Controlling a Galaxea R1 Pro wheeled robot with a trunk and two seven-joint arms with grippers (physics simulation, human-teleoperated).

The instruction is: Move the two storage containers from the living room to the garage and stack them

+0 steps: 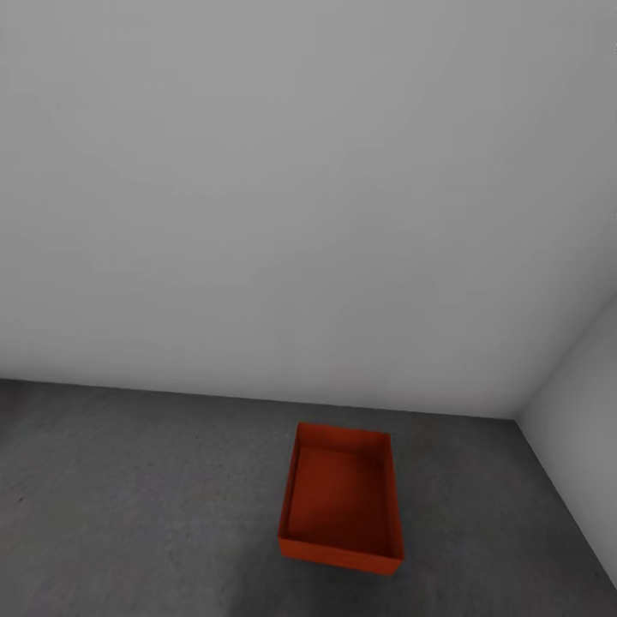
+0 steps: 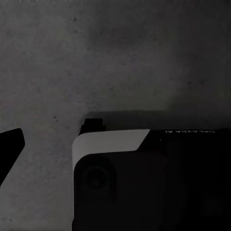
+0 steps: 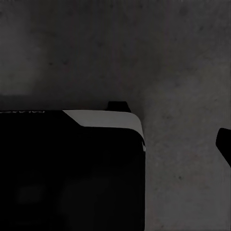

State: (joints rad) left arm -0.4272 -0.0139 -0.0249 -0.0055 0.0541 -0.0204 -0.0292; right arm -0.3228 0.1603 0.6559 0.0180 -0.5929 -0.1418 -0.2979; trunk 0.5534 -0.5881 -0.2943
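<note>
One storage container (image 1: 341, 501) sits empty on the floor (image 1: 128, 497) near the garage corner; we see wrist views over the robot base (image 2: 144, 183), fingers cropped, grip state indeterminable

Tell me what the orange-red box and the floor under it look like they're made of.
The storage container looks like thin, matte plastic, though possibly painted sheet metal: uniform orange-red, thin walls, no gloss. The floor looks like rough bare concrete: dark grey, mottled, speckled in both wrist views.

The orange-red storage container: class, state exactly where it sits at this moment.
In the head view, the storage container sits open-side up on the grey concrete floor, right of centre, near the corner where the two pale walls meet.
</note>
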